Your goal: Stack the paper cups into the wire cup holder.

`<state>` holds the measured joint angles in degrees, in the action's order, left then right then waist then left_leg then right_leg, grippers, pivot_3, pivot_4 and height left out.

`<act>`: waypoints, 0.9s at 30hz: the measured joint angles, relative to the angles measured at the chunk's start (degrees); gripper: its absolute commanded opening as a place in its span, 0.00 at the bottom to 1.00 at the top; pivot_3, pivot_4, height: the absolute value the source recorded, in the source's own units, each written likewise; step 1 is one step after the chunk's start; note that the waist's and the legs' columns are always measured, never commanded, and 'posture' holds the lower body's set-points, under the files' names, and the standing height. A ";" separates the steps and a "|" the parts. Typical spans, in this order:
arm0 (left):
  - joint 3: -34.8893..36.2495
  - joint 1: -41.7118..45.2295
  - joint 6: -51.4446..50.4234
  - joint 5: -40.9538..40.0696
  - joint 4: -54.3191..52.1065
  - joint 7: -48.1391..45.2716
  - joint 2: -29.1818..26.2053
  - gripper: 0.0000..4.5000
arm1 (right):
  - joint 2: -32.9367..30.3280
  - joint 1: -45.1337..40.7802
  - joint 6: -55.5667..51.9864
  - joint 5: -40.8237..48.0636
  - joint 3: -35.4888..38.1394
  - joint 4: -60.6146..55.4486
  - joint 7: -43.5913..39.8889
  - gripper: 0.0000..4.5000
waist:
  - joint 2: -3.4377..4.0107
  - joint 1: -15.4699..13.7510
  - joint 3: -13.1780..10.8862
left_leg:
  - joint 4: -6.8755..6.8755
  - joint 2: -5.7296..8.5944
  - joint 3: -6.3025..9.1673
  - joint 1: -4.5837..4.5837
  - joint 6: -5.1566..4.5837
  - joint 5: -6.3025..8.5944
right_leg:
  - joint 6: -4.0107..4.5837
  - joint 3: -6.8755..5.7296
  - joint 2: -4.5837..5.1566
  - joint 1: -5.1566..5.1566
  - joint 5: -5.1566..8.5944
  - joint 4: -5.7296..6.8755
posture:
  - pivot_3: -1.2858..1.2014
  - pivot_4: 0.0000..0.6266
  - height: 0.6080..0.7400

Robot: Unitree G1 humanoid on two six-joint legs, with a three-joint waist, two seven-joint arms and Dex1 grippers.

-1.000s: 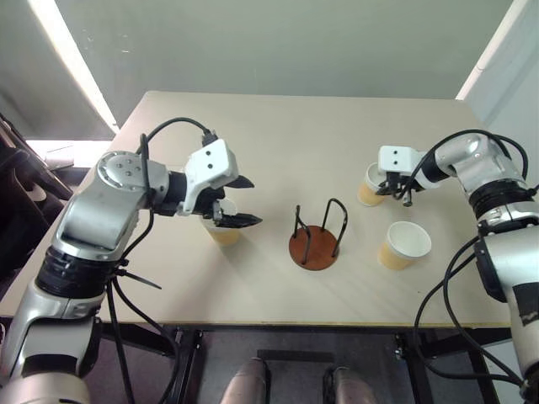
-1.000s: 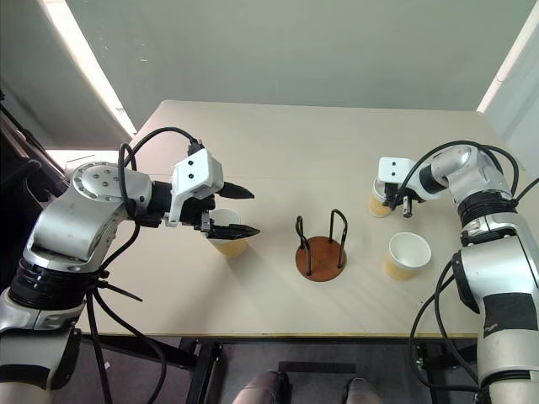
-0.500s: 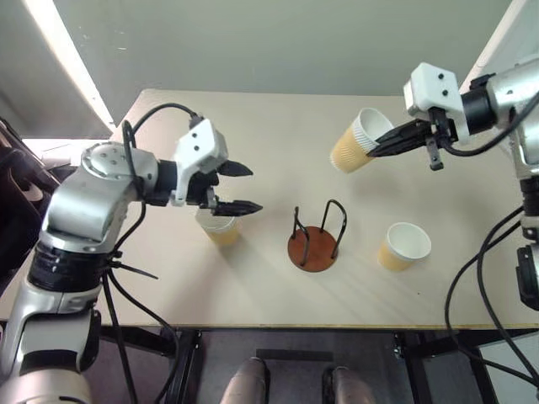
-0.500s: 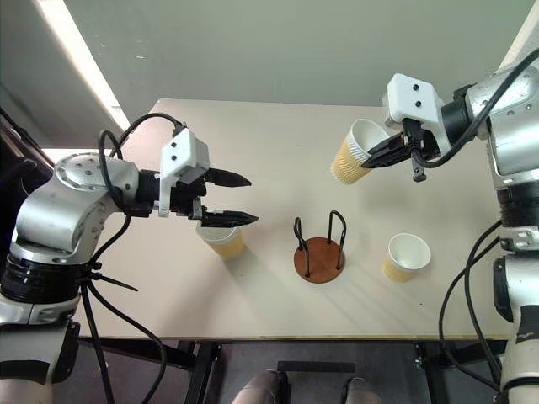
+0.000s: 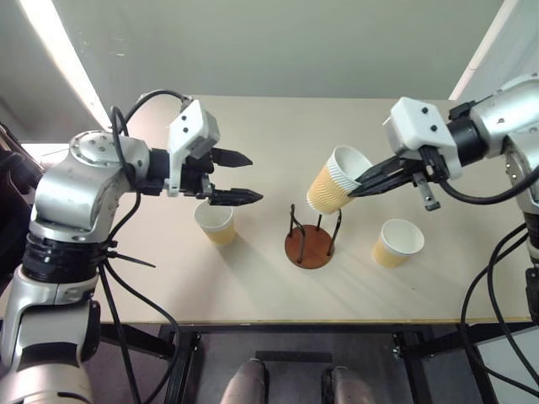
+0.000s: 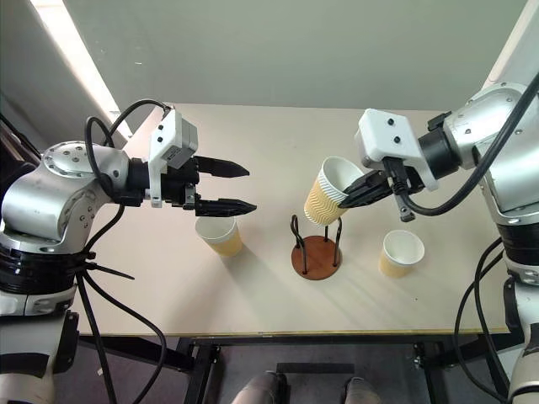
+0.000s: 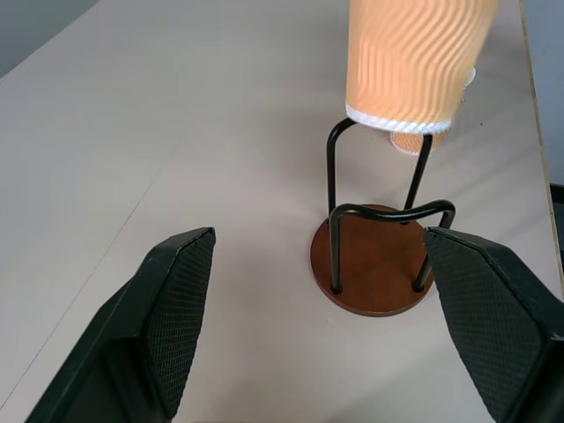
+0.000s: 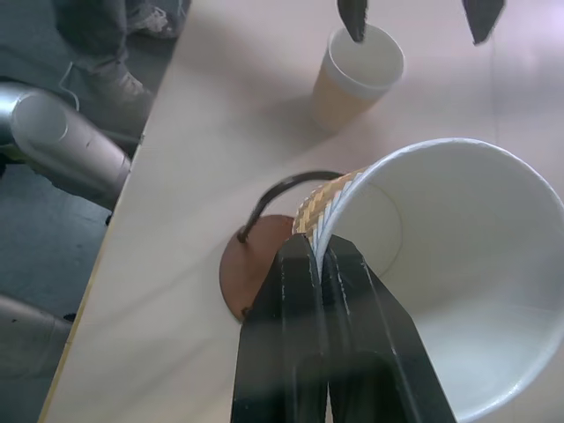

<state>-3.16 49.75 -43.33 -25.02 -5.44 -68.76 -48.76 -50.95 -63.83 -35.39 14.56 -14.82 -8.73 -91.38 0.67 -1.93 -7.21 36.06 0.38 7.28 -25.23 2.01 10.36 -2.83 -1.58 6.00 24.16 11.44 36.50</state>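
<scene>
Pinching the wall of one paper cup [image 5: 333, 178] at its rolled rim, the right claw [image 5: 364, 180] holds it tilted in the air above the wire cup holder [image 5: 310, 242], mouth turned up and toward the surface's right edge. The right wrist view shows what the head views cannot: one black finger [image 8: 291, 352] lies outside the ribbed wall and the other inside, pressed together on the paper, with the white interior open beside them and the holder's reddish-brown base below.

The left claw [image 6: 240, 187] hangs in the air with its fingers spread wide and nothing between them, above and just behind a second cup [image 6: 219, 235] that stands upright on the pale surface [image 5: 253, 286], toward its left edge. From the left wrist view, the held cup's ribbed side hangs over the holder's black wire loops, a relation harder to judge from above, and part of another cup shows behind it.

A third cup [image 5: 396, 243] stands upright to the right, just beside the holder. The holder sits about midway along the surface, nearer its front edge.
</scene>
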 measured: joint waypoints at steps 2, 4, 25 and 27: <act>-0.16 0.00 0.14 0.09 0.04 0.02 0.00 0.90 | 0.76 0.08 0.10 -0.04 -0.33 -0.21 0.21 0.00 | 0.00 0.00 0.00 | 0.00 0.00 0.01 0.02 -0.02 -0.01 | 0.02 0.00 0.00 0.00 0.01 0.06 | 0.52 0.24 1.00; -0.17 0.00 0.42 0.19 0.12 0.02 0.00 0.90 | 1.19 0.08 0.87 -0.18 -1.08 -0.04 0.34 0.00 | 0.00 0.00 0.00 | 0.00 0.00 0.01 0.04 -0.03 -0.01 | 0.04 0.00 0.00 0.00 0.02 0.10 | 0.52 0.24 1.00; -0.17 -0.63 0.69 0.41 -0.07 0.52 -0.47 0.90 | 3.06 0.65 8.91 -4.06 -5.12 4.92 0.19 0.00 | 0.00 0.03 0.00 | -0.01 0.00 0.01 0.06 -0.01 -0.02 | 0.14 0.00 -0.01 0.01 0.08 0.19 | 0.52 0.24 1.00; -0.17 -0.67 0.69 0.41 -0.35 0.62 -0.57 0.90 | 3.07 1.24 9.48 -4.98 -5.63 5.07 0.28 0.00 | -0.01 0.03 0.00 | -0.01 0.00 0.01 0.06 -0.01 -0.02 | 0.14 0.00 -0.01 0.01 0.09 0.19 | 0.52 0.24 1.00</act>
<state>-3.34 49.08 -42.64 -24.62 -5.79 -68.14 -49.33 -47.88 -62.59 -25.92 9.59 -20.45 -3.66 -91.10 0.66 -1.90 -7.21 36.05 0.39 7.29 -25.17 2.00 10.34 -2.68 -1.57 6.00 24.17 11.53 36.70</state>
